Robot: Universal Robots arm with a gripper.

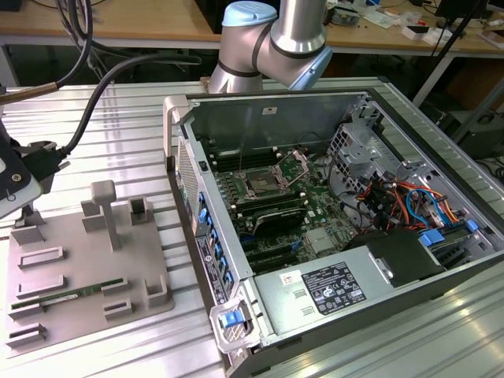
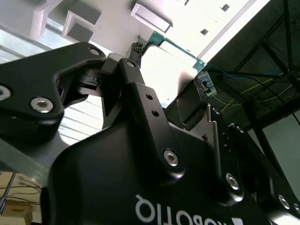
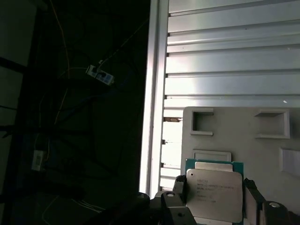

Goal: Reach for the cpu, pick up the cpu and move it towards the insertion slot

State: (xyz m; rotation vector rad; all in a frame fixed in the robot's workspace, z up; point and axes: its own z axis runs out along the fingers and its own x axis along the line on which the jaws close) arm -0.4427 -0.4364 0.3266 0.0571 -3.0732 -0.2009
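The cpu [image 3: 214, 193], a flat square chip with a silvery top and green rim, sits between my gripper's [image 3: 215, 199] two dark fingers [image 3: 180, 194], which are shut on its opposite edges. It hangs a little above the grey fixture plate [image 3: 243, 136], near a pale recess. The second wrist view has the cpu [image 2: 174, 63] as a bright, green-edged square at my gripper's [image 2: 171, 70] tips. At the exterior view's left edge, the arm's wrist end [image 1: 14, 177] hovers over the fixture plate [image 1: 79, 260]. The insertion slot [image 1: 262, 183] is a metal-framed socket on the motherboard, far from the gripper.
The open computer case [image 1: 331, 299] fills the exterior view's right, its tall side wall [image 1: 197, 228] standing between fixture plate and socket. A green memory stick [image 1: 71, 293] lies on the plate among raised grey blocks [image 1: 106, 209]. A black cable [image 1: 102, 87] trails to the wrist.
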